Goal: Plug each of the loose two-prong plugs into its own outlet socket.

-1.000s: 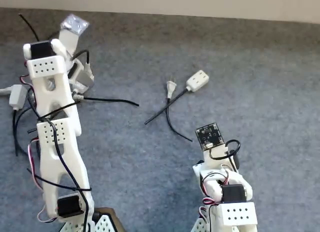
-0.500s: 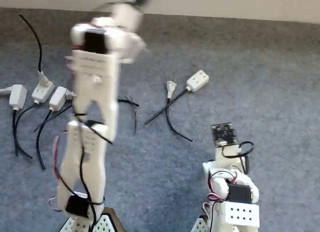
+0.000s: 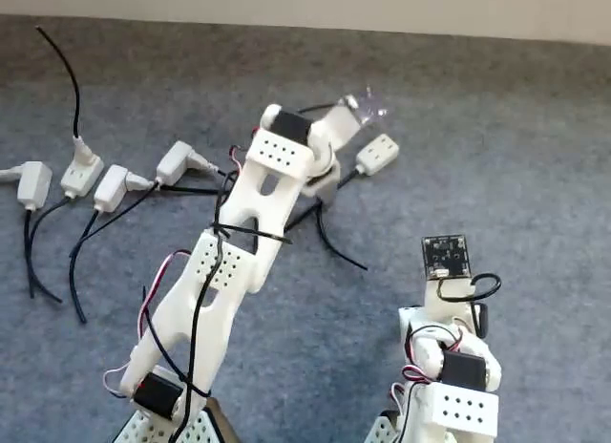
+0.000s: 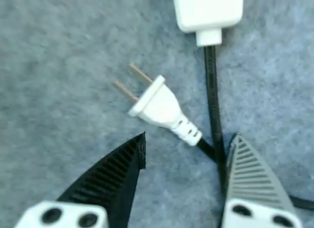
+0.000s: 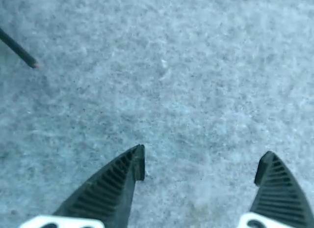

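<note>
A loose white two-prong plug [image 4: 159,107] lies on the grey carpet, its brass prongs pointing away from my left gripper [image 4: 190,139]. That gripper is open and hovers just short of the plug, one finger on each side of its black cable [image 4: 212,90]. A white outlet socket [image 4: 208,12] lies just beyond the plug. From above, the left arm [image 3: 277,166] stretches to the middle of the carpet and covers the plug, with the outlet socket [image 3: 377,154] beside its wrist. My right gripper [image 5: 203,153] is open over bare carpet, on the right arm [image 3: 447,352] at the near right.
Several white plugs and sockets [image 3: 110,187] with black cables lie in a row at the far left. A black cable [image 3: 339,252] curls on the carpet between the two arms. A cable end [image 5: 19,53] lies beyond the right gripper. The far right carpet is bare.
The left arm has swung from the far left cluster across to the middle, over the loose plug. The right arm has shifted slightly to the right.
</note>
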`<state>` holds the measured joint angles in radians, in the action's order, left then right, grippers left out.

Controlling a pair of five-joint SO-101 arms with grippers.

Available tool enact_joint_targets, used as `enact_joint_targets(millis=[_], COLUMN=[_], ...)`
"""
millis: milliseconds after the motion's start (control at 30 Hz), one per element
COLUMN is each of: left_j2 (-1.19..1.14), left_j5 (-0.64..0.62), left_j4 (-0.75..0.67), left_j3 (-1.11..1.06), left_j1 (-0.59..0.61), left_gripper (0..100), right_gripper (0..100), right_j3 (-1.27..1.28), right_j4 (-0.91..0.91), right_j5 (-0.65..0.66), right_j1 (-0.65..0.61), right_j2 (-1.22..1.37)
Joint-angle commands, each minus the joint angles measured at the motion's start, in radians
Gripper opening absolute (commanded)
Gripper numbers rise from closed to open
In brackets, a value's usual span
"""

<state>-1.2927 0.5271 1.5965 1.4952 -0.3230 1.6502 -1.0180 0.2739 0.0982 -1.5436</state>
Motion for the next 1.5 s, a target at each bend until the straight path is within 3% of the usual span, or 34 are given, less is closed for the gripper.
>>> enact_joint_targets(millis=[0,200,367,467,633,967,1233,1467], left_j2=[-0.012,-0.015,-0.010,-0.004,0.041,0.410,0.908,1.267], left_j5=[0.005,0.003,0.043,0.074,0.080,0.074,0.083,0.242], left_j4=[0.041,0.091,0.178,0.178,0.178,0.178,0.180,0.180], left_j3=[0.004,-0.002,-0.047,-0.160,-0.157,-0.191,-0.736,-1.353], left_j1=[-0.007,-0.005,-0.002,0.005,0.067,0.159,0.151,0.159], left_gripper=[26,25,1,1,0,0,0,0], right_gripper=[34.5,34.5,34.5,34.5,34.5,34.5,34.5,34.5], right_j3=[-0.058,-0.058,-0.056,-0.056,-0.047,-0.047,-0.045,-0.045], right_j4=[0.002,0.004,0.004,0.013,0.044,0.045,0.045,0.045], right_j5=[-0.012,-0.012,-0.012,-0.012,-0.012,-0.012,-0.012,-0.012], right_j1=[0.008,0.008,0.007,0.007,0.007,0.007,-0.005,-0.041], right_j2=[-0.010,-0.010,-0.010,-0.010,-0.005,-0.005,-0.005,-0.005])
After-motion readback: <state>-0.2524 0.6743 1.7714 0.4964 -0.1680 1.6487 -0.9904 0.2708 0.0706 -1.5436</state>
